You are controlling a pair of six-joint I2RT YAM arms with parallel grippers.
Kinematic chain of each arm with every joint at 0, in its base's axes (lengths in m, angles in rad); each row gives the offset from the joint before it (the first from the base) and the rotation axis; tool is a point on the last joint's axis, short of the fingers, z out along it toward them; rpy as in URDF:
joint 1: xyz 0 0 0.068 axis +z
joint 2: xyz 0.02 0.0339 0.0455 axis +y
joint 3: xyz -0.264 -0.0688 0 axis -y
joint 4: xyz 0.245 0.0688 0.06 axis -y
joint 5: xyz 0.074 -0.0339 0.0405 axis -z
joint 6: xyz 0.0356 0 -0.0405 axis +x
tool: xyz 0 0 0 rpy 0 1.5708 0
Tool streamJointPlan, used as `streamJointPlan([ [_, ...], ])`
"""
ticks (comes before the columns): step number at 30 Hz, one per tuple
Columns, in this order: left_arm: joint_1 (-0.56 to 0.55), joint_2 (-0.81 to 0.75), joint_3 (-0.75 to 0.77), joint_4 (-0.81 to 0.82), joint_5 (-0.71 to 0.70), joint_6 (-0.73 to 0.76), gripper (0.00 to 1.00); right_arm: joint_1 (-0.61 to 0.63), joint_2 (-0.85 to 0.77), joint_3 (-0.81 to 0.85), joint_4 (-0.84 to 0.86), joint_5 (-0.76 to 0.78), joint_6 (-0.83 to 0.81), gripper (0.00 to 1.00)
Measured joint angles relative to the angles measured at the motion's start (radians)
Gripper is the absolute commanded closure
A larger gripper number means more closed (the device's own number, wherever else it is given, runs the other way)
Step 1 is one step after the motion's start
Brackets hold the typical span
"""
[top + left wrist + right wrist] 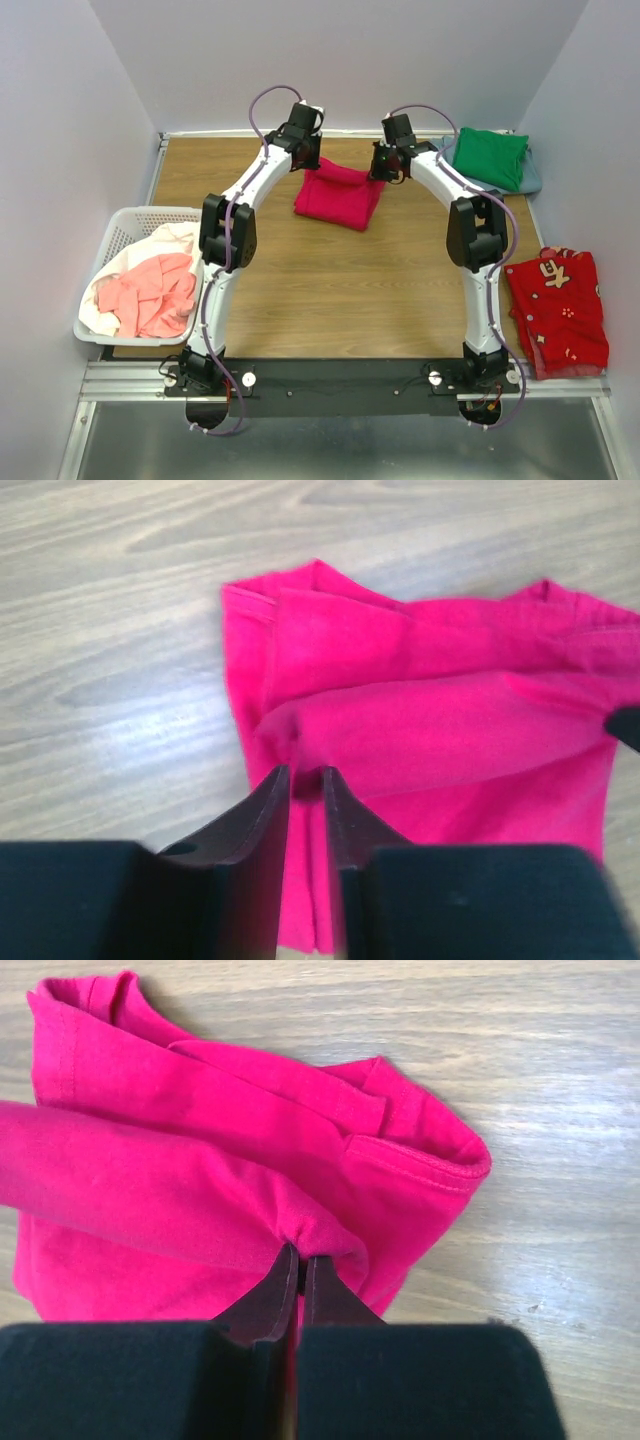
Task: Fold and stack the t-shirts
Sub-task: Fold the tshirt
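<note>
Crimson-pink cloth t-shirt point(338, 195) lies part-folded by the middle of the far edge of the wooden worktop point(330, 290). The left gripper point(305, 777) and right gripper point(298, 1260) each pinch a fold of it, jaws nearly closed. A green folded t-shirt point(488, 158) sits at the far right corner.

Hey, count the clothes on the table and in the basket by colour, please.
Crimson-pink shirt: 1
Green shirt: 1
Grey-blue shirt: 1
Red patterned garment: 1
Salmon-pink cloth: 1
White cloth: 1
Total: 6, as far as the basket shows.
</note>
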Motion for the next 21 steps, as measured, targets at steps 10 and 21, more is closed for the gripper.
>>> streamJointPlan([
  [10,0.063,0.014,0.013,0.031,-0.077,0.005,0.57,-0.015,0.001,0.0,0.0,0.114,0.072,0.48],
  [21,0.074,-0.051,-0.093,0.053,-0.039,0.028,0.59,-0.026,0.001,0.007,-0.002,0.24,0.135,0.48],
])
